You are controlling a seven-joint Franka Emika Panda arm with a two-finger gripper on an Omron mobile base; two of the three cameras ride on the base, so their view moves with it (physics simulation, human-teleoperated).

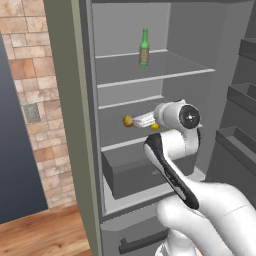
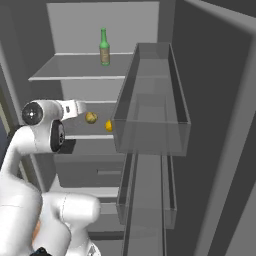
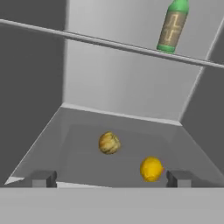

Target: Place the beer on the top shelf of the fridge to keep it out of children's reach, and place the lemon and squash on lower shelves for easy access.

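Note:
The green beer (image 1: 144, 47) (image 2: 104, 47) (image 3: 172, 27) stands upright on the top shelf (image 1: 155, 79) (image 2: 75, 77) of the open fridge (image 1: 195, 45). One shelf down, the orange-yellow squash (image 1: 128, 120) (image 2: 91, 117) (image 3: 109, 143) and the bright yellow lemon (image 1: 155, 127) (image 2: 108, 125) (image 3: 151, 169) lie on a lower shelf (image 3: 78, 144). My gripper (image 1: 138, 121) (image 2: 80, 107) (image 3: 111, 179) hovers at that shelf's front, open and empty. The lemon lies just ahead of one fingertip (image 3: 179, 178), and the squash sits further in.
A dark grey drawer (image 1: 135, 175) sits below the fruit shelf. The grey-green fridge side wall stands on the left. Clear door bins (image 2: 150, 100) jut out on the right, close to my arm. A brick wall (image 1: 30, 75) lies beyond the side wall.

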